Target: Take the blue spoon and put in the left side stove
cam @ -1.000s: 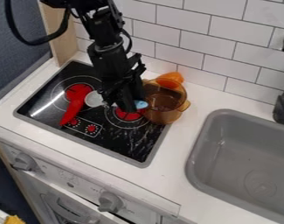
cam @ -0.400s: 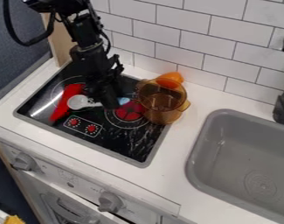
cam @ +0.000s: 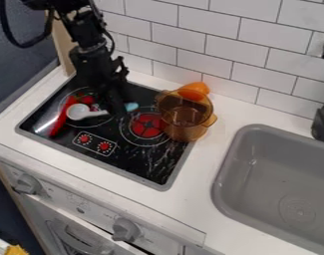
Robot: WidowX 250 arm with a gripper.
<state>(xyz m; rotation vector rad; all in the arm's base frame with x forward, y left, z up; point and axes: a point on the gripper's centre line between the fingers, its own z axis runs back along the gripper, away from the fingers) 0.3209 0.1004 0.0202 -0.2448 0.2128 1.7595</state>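
Over the left half of the black stove (cam: 134,162) hangs my gripper (cam: 116,109), shut on the handle of the spoon (cam: 78,112). The spoon has a pale white bowl pointing left and a light blue handle end that sticks out to the right of the gripper. Its bowl is over the left burner area, in front of a red object (cam: 60,118) that it partly covers. Whether the spoon touches the stove I cannot tell.
An amber transparent pot (cam: 184,117) stands at the stove's right edge, with an orange object (cam: 195,89) behind it near the tiled wall. A grey sink (cam: 284,184) lies to the right. Stove knobs line the front.
My gripper has moved left from the right burner with the spoon in it. The red object has shifted left and now lies partly beneath the spoon's bowl.
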